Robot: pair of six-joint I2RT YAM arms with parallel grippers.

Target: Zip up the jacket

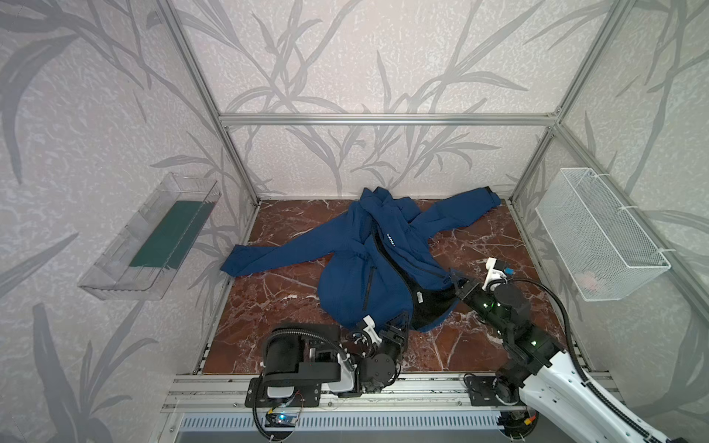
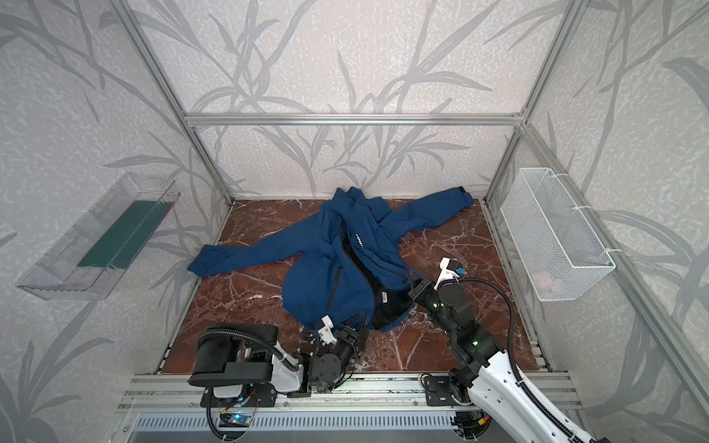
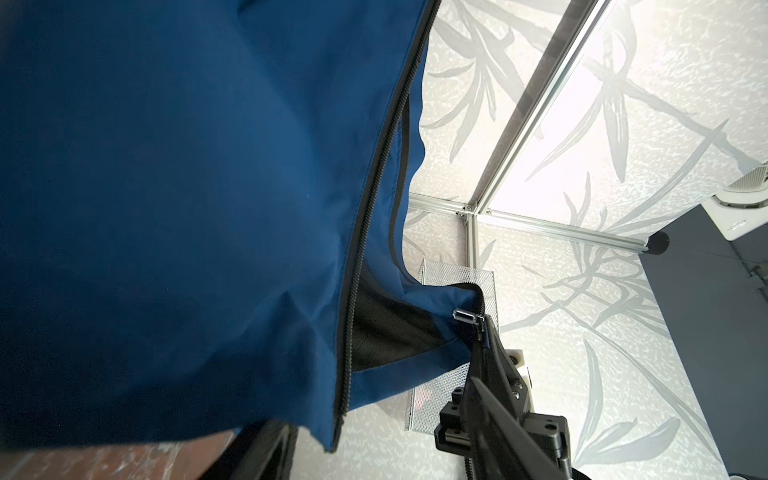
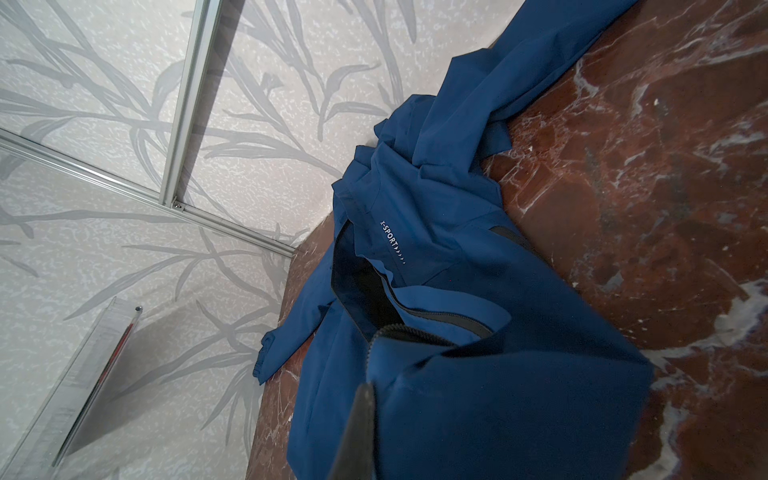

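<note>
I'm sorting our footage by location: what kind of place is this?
Most likely a robot test cell. An aluminium frame holds leaf-patterned panels around a marble-patterned table, and two robot arms, left and right, are mounted on its front rail.

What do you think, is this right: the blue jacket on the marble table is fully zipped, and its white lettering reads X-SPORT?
Not quite. The jacket on the marble table is unzipped: both top views show its front open, with black lining exposed. The white lettering does read X-SPORT.
</note>
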